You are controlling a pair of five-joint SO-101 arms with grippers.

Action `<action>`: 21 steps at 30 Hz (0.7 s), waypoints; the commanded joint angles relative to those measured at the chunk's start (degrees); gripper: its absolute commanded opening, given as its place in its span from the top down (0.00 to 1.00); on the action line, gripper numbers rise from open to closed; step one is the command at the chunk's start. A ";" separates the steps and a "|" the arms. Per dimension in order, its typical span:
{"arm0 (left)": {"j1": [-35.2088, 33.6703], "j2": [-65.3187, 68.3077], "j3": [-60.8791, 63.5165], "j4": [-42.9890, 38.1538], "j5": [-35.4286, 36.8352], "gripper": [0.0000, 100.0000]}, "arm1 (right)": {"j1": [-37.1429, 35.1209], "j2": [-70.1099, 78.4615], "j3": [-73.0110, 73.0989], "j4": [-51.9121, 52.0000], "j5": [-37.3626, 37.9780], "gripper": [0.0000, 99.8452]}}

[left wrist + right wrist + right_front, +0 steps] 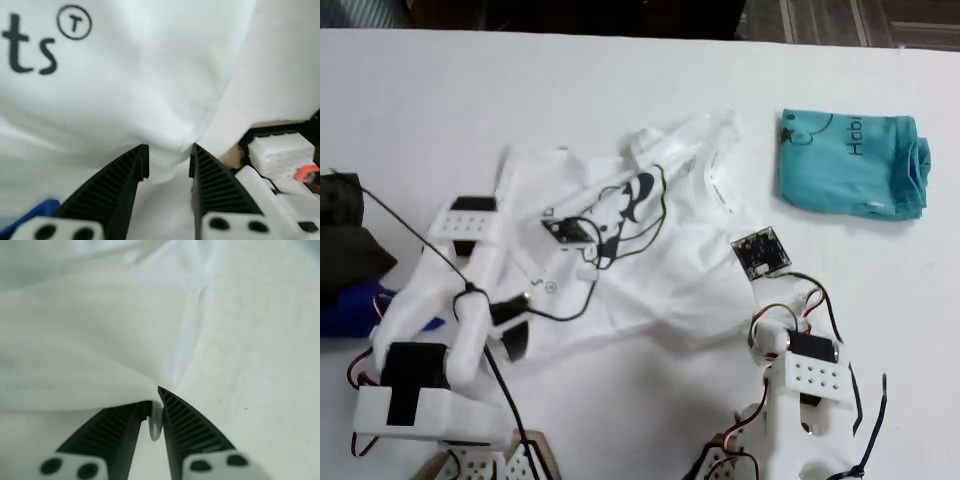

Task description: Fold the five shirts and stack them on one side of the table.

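A white shirt (660,275) with a black print lies rumpled in the middle of the table. My left gripper (515,325) is at the shirt's near left edge. In the left wrist view the left gripper (168,160) is shut on a thick fold of the white shirt (125,90). My right gripper (760,335) is at the shirt's near right corner. In the right wrist view the right gripper (156,407) is shut on a thin edge of the white shirt (90,340). A folded teal shirt (850,165) lies at the far right.
Dark shirts (345,235) and a blue one (345,310) are bunched at the table's left edge. A small circuit board (761,252) and black cables (620,240) hang over the white shirt. Bare white table (470,90) stretches along the far side.
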 commanded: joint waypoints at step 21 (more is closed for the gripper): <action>1.49 -0.35 8.57 -20.48 1.58 0.96 | -0.66 -1.45 -0.18 -0.92 -0.62 0.98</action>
